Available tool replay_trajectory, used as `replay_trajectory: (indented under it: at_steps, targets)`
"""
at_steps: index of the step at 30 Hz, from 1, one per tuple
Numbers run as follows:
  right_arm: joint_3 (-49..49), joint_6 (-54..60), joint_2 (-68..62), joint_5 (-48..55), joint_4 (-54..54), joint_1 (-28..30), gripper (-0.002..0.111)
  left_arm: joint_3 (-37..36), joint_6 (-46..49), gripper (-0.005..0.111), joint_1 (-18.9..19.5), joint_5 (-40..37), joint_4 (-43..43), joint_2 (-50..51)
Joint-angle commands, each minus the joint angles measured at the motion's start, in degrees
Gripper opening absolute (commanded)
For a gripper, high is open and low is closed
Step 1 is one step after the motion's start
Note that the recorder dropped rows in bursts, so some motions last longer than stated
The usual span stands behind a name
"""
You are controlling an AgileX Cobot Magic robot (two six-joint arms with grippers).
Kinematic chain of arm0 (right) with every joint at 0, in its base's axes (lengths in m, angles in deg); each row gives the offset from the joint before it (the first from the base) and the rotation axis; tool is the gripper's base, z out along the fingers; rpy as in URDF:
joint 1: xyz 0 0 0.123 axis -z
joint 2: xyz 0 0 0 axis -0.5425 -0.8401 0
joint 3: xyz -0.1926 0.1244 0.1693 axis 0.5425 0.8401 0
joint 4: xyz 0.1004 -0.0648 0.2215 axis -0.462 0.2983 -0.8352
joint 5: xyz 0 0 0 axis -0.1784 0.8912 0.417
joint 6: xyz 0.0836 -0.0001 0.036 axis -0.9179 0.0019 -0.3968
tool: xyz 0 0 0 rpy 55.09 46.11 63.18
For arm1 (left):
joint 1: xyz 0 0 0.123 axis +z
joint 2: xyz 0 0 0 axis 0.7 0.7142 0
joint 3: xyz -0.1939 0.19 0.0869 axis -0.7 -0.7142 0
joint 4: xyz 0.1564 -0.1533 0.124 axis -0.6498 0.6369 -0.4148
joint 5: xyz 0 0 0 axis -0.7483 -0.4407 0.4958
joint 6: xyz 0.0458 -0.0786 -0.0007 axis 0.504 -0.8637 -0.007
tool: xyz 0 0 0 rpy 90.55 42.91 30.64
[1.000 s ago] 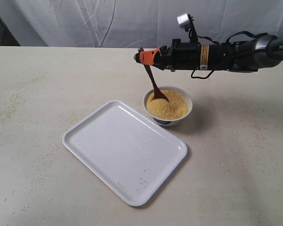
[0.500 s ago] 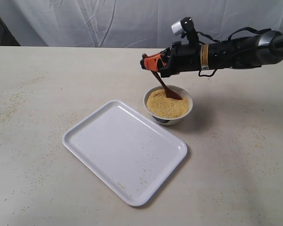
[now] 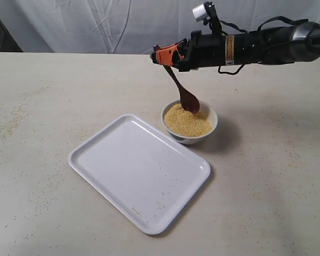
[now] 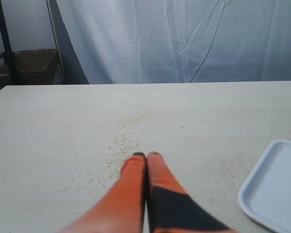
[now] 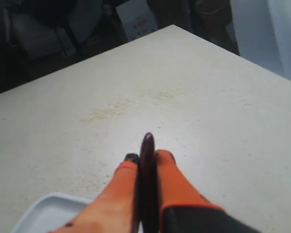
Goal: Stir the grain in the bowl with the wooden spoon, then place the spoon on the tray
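Note:
My right gripper (image 3: 159,56) is shut on the handle of the dark wooden spoon (image 3: 182,90), high above the table. The spoon hangs slanting down, its round end just over the far rim of the small white bowl (image 3: 201,134) and clear of the yellow grain (image 3: 185,121) heaped inside. In the right wrist view the spoon handle (image 5: 147,165) stands pinched between the orange fingers (image 5: 166,179). The large white tray (image 3: 138,170) lies flat in front and left of the bowl. My left gripper (image 4: 146,156) is shut with nothing in it, high over the table, the tray's corner (image 4: 274,187) beside it.
Loose grains are scattered on the beige table (image 3: 37,117), thickest at the left (image 4: 123,141). A white cloth backdrop (image 3: 96,24) hangs behind. A cardboard box (image 4: 31,65) sits beyond the table's far corner.
The right gripper has risen and shifted slightly left, lifting the spoon's round end out of the grain. The tray and bowl sit about where they were.

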Motion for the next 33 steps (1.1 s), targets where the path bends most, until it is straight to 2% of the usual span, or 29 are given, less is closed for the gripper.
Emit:
replay_trajectory:
  at_steps: [1,6,11,15,19,21,25,27,33]
  targets:
    - [-0.29,0.49,-0.46,7.11,4.88,0.18,0.0,-0.21,-0.19,0.0,0.04,0.27,0.16,-0.28]
    - [-0.29,-8.59,-3.29,2.39,9.81,-0.53,0.0,-0.21,-0.19,0.0,0.04,0.27,0.16,-0.28]
    - [-0.62,-8.09,-2.6,-6.72,3.64,-0.3,0.0,-0.21,-0.19,0.0,0.04,0.27,0.16,-0.28]
    - [-1.72,-5.0,0.11,-5.55,-2.71,0.21,0.0,-0.21,-0.19,0.0,0.04,0.27,0.16,-0.28]
    - [-2.82,-2.62,1.7,-1.41,-2.84,0.21,0.0,-0.21,-0.19,0.0,0.04,0.27,0.16,-0.28]
    - [-2.71,-2.09,1.61,0.76,-1.1,0.1,0.0,-0.21,-0.19,0.0,0.04,0.27,0.16,-0.28]
    - [-2.7,-2.46,-0.69,3.61,9.8,-0.52,0.0,-0.21,-0.19,0.0,0.04,0.27,0.16,-0.28]
    - [-2.61,-4.31,-2.53,1.81,13.1,-0.99,0.0,-0.21,-0.19,0.0,0.04,0.27,0.16,-0.28]
    - [-2.74,-6.91,-3.51,-6.28,12.33,-2.09,0.0,-0.21,-0.19,0.0,0.04,0.27,0.16,-0.28]
